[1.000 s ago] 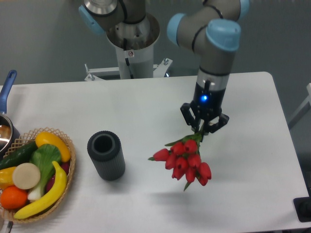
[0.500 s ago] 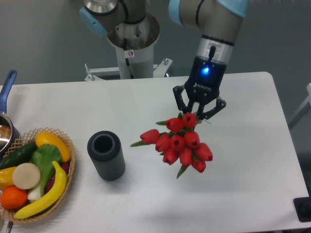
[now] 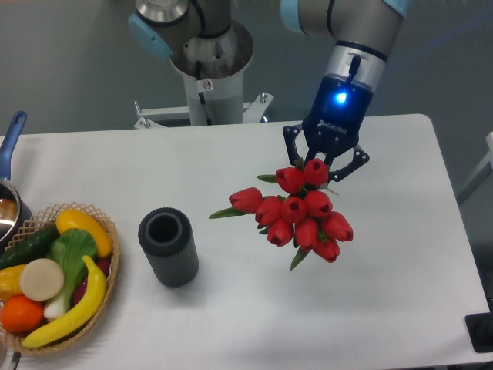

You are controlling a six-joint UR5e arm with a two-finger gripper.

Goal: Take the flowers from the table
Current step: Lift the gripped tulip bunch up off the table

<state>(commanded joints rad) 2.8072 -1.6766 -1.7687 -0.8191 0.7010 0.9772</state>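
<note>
Holding flowers (image 3: 300,212) above white table (image 3: 400,254) (grey wall behind): gripper (image 3: 324,163).

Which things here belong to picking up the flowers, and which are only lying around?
For the job:
- flowers, held by the claw
- table

Only lying around:
- dark cylinder cup
- basket of fruit and vegetables
- pot with blue handle

One fixed camera looks down steeply at the bench (image 3: 231,324) from its front edge. It faces the arm's base (image 3: 208,69) at middle range.
</note>
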